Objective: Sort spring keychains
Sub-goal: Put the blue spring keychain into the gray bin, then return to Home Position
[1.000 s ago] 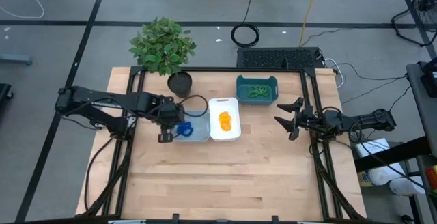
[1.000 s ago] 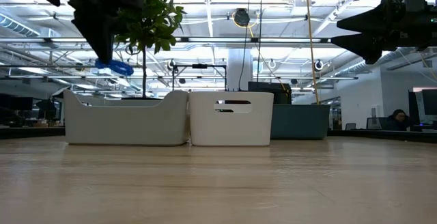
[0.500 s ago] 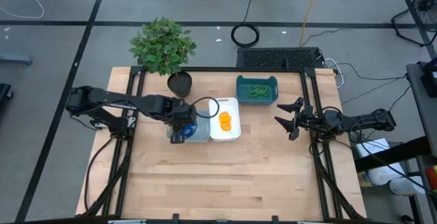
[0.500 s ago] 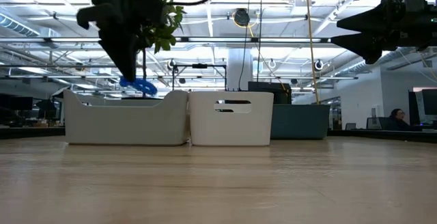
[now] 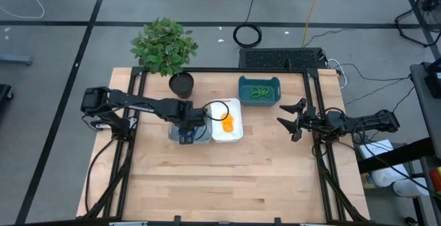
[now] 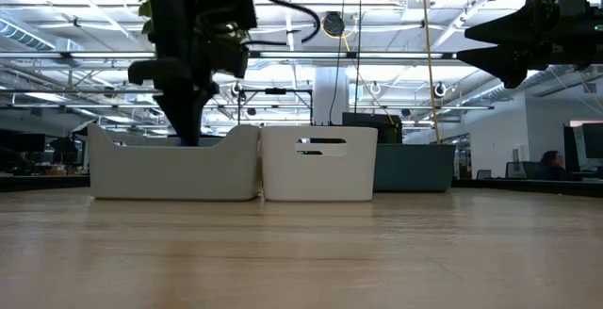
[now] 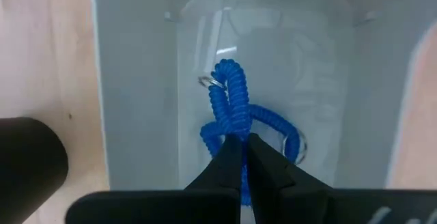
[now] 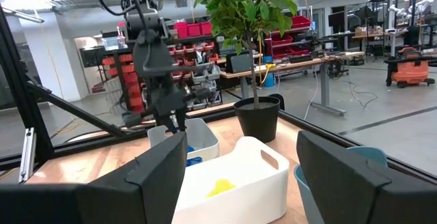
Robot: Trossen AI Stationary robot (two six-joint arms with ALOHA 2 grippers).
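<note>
My left gripper (image 5: 186, 131) reaches down into the left pale tray (image 5: 203, 138) and is shut on a blue spring keychain (image 7: 232, 94). In the low view the gripper (image 6: 188, 135) dips behind the tray's wall (image 6: 174, 168). Orange keychains (image 5: 228, 121) lie in the middle white tray (image 5: 227, 138). Green keychains (image 5: 260, 91) lie in the teal tray (image 5: 242, 90). My right gripper (image 5: 293, 119) waits, open and empty, above the table's right side. My left gripper pinches the blue keychain's coil (image 7: 235, 130) between its two fingers, at one side of the loop. The fingers come from above, pointing down into the tray. The rest of the coil spreads out beyond the fingertips over the tray's floor (image 7: 273, 60); whether it rests there, I cannot tell.
A potted plant (image 5: 165, 47) stands at the table's far left, close behind the left tray. A large black cable coil (image 5: 247, 35) lies on the floor beyond the table. Bare wood (image 5: 227, 178) spreads across the near half of the table.
My left gripper has gone toward the table's right edge and down, from above the left tray to inside it, carrying the blue keychain. The keychain has dropped from above the tray's rim to below it.
</note>
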